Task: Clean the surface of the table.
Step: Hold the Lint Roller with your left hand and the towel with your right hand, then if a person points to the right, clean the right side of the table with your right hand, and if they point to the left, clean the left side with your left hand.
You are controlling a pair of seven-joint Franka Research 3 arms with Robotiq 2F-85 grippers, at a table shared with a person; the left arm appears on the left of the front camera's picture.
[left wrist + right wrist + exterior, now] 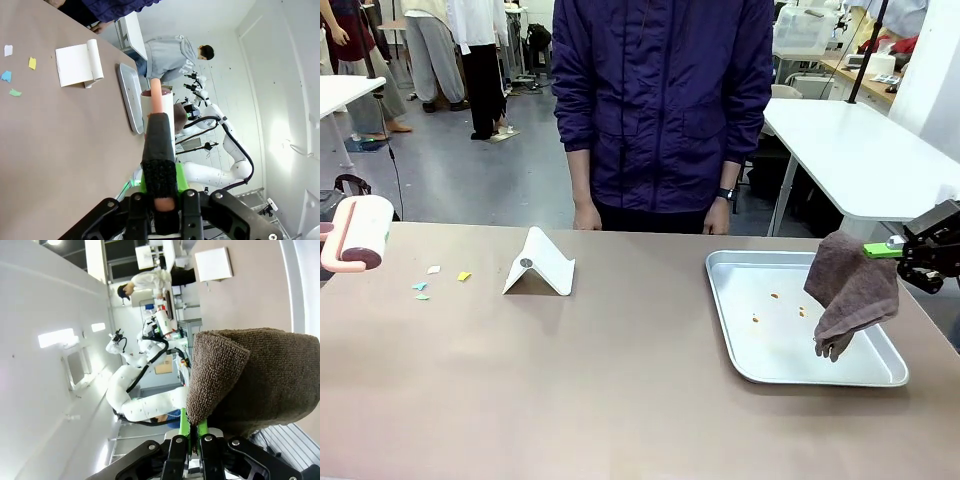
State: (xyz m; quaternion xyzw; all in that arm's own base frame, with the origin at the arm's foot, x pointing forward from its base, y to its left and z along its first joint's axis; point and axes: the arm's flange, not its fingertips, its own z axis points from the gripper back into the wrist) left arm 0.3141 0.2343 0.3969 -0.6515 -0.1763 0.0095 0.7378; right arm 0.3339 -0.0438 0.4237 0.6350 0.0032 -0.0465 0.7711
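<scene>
Scraps (464, 276) on the table (620, 400) number four, tray (790, 350) crumbs (775, 296) four.

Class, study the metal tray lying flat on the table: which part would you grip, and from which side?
Probably grip the tray by its raised left rim, from above, one finger inside and one outside. It lies flat, so only the rim offers an edge to pinch, and the cloth hangs over its right part.

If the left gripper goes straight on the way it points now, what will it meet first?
Most likely the brown cloth held by the right gripper: the left gripper, shut on the lint roller, points over the table toward it. Depth is unclear.
</scene>
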